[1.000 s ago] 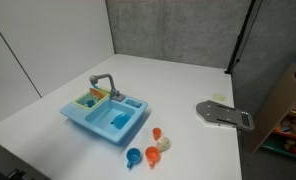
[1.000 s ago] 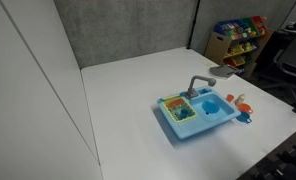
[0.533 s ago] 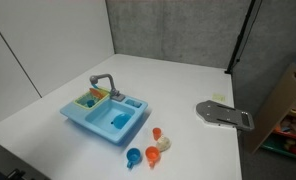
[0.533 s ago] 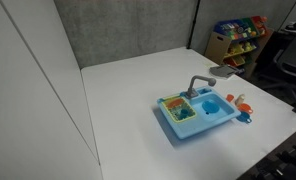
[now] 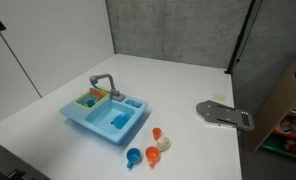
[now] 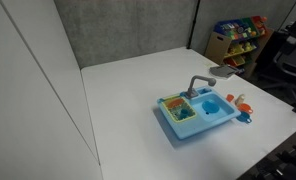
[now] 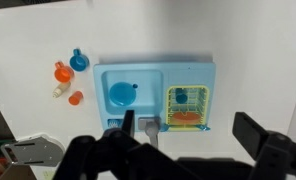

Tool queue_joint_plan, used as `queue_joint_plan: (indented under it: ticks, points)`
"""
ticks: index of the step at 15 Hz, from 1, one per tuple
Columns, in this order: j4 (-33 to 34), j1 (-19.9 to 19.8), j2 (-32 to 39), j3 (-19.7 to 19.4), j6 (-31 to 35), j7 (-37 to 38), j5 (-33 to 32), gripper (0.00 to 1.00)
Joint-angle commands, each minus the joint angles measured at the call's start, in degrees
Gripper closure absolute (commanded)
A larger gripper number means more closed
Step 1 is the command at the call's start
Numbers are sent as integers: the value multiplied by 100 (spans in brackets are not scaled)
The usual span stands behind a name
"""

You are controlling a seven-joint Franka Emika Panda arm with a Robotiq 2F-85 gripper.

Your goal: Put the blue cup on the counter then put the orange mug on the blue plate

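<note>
**Wrist view:** The end effector is seen released, its dark fingers spread wide with nothing held or touched, above the white counter. One light-blue toy sink is seen from above, with one grey faucet at its edge and one yellow rack in one compartment. The blue plate, a saturated round disc, appears to lie flat in the other compartment. Off that end of the sink, four small pieces are grouped on the counter. They are the blue cup, the orange mug just beside it, one cream piece and one second orange piece.

**In an exterior view:** The toy sink is shown near an edge of the counter, with the blue plate bright in its basin. The blue cup and orange mug are set side by side close to that edge. One flat grey fitting is seen well apart.

**In an exterior view:** The toy sink is shown towards a corner of the counter. The small pieces beside it are small in view, but the orange, cream and blue ones can be told apart.
</note>
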Motion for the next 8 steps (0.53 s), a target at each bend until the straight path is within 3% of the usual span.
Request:
queue_joint_plan:
  ticks: [1, 8]
  points:
    - [491, 58, 686, 13, -14, -2, -160, 0]
    - [749, 189, 1712, -54, 817, -140, -245, 0]
